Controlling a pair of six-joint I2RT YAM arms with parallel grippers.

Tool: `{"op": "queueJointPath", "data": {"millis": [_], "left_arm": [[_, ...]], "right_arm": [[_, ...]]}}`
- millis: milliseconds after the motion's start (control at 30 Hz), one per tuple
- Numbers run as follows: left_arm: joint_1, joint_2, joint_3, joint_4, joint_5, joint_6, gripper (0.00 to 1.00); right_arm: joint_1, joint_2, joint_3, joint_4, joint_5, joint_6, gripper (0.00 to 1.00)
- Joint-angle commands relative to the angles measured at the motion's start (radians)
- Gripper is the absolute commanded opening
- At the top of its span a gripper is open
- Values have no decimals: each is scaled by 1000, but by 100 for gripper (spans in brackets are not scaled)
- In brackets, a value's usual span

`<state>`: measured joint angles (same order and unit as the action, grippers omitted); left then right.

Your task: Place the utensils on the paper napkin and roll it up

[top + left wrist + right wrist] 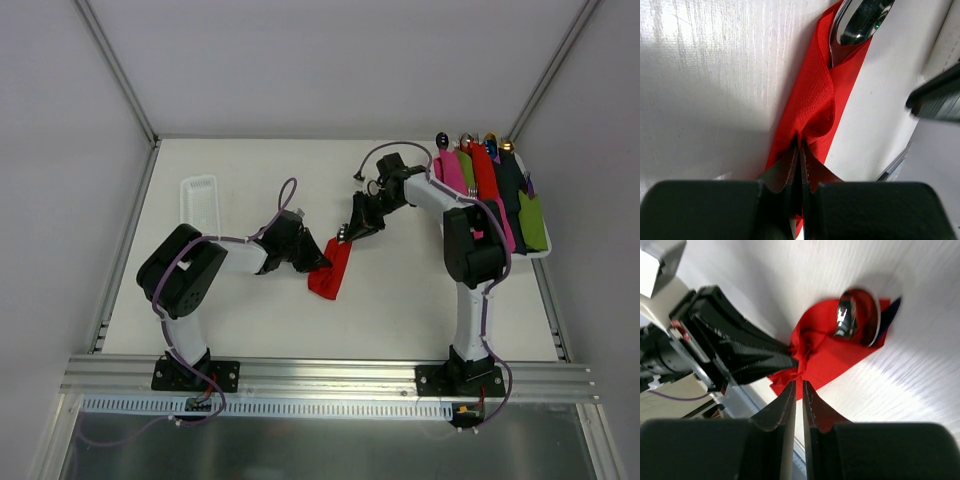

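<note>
Nearest the arm bases in the top view, the left gripper (pixel 316 262) reaches in from the left and is clenched on the paper napkin (pixel 330 270). The napkin lies mid-table as a loose red roll, its long axis running away from the bases and leaning a little to the right. In the left wrist view the pinch sits on a crumpled fold at the roll's side. From there the roll stretches away from the fingers to a spoon (pixel 860 20), whose bowl pokes out of the far end.

Just beyond, the right gripper (pixel 348 236) comes down at the roll's far part. Its fingers stand a sliver apart, tips above the roll's spoon end, with nothing visibly caught between them. Both arms are at the napkin, but only the left grips it. Any further rolling, I judge, must turn across that long axis.

The spoon's handle and any other utensils are hidden in the paper. Coloured rolled bundles (pixel 487 185) lie well apart at the far right.
</note>
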<state>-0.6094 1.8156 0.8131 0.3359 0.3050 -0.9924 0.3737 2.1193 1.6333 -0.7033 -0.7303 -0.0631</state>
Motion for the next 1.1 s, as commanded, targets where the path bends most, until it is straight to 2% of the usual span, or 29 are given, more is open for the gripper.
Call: {"op": "queueJointPath", "data": {"millis": [0, 133, 400, 800, 1067], "left_arm": [[-3, 40, -11, -126, -72, 17, 0], [-1, 36, -8, -127, -69, 23, 0], [-3, 36, 11, -133, -63, 37, 0], [-1, -10, 23, -133, -58, 72, 0], [-12, -67, 52, -97, -12, 104, 0]], "right_arm": [[13, -94, -128, 112, -119, 38, 12], [13, -87, -193, 177, -135, 101, 10], [14, -25, -220, 294, -136, 186, 8], [33, 37, -207, 222, -5, 148, 5], [44, 57, -193, 211, 23, 154, 5]]}}
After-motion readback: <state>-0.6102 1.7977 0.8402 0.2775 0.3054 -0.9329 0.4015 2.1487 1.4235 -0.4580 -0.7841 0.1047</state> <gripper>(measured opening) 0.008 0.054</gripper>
